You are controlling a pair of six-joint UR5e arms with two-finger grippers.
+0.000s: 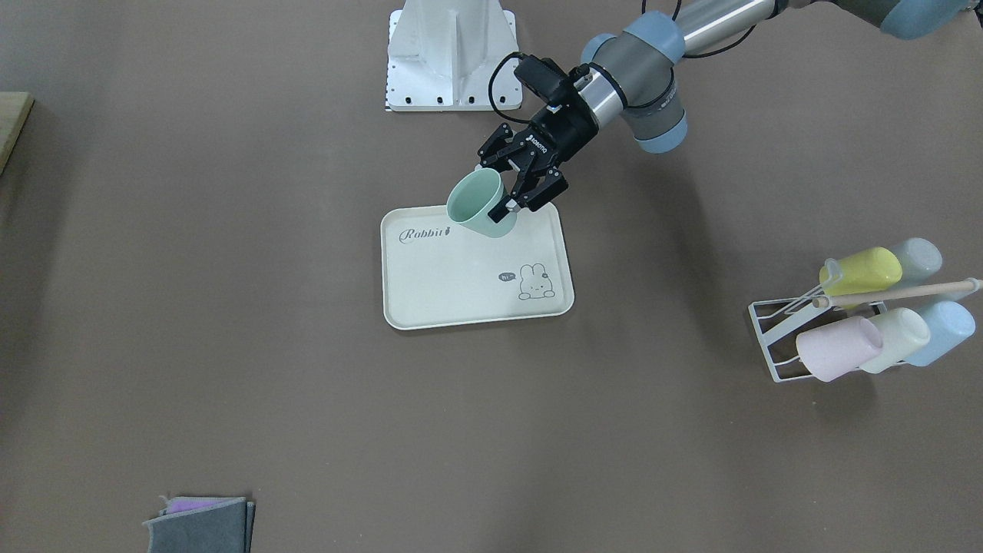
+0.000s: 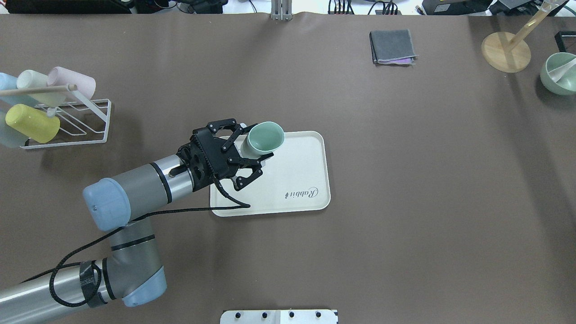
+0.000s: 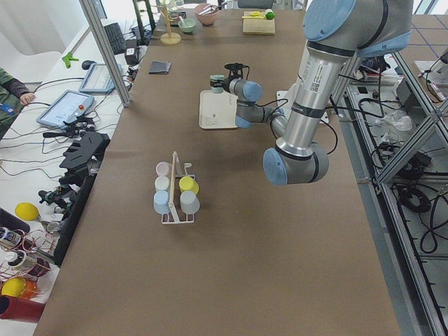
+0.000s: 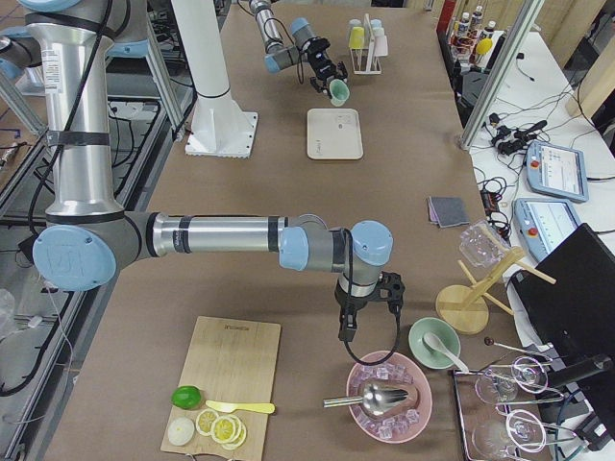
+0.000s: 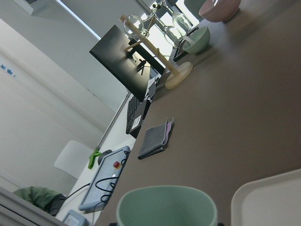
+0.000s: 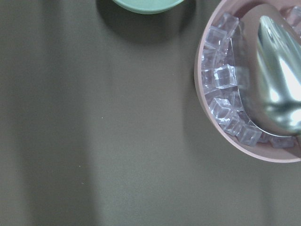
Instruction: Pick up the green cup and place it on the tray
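Found green cup (image 1: 476, 203) off the table, tilted, mouth turned up and away from the wrist, hanging over the tray (image 1: 476, 299) without touching it. Noted left gripper (image 1: 496, 187) clamped on the cup's lower wall, one finger on each side, closed down to the cup's width. Could not fix from these views the exact part of the tray under the cup. Logged tray flat on the brown table (image 1: 230, 307), mid-table, Rabbit logo at its near right corner as seen from the robot, bunny drawing at the diagonally opposite corner. Recorded white wire rack (image 2: 92, 110) well to the left of the tray, with pastel cups (image 2: 31, 123) lying on its prongs: yellow, pink, cream, pale blue. Saw folded grey cloth (image 2: 392, 46) at the far side, right of centre. Located right gripper (image 4: 380, 293) well apart at the right end, hanging near a pink bowl (image 6: 201, 94) of ice cubes (image 6: 223, 77) with a metal scoop (image 6: 277, 84) in it, beside a green bowl (image 6: 146, 4); its fingers are spread fully open
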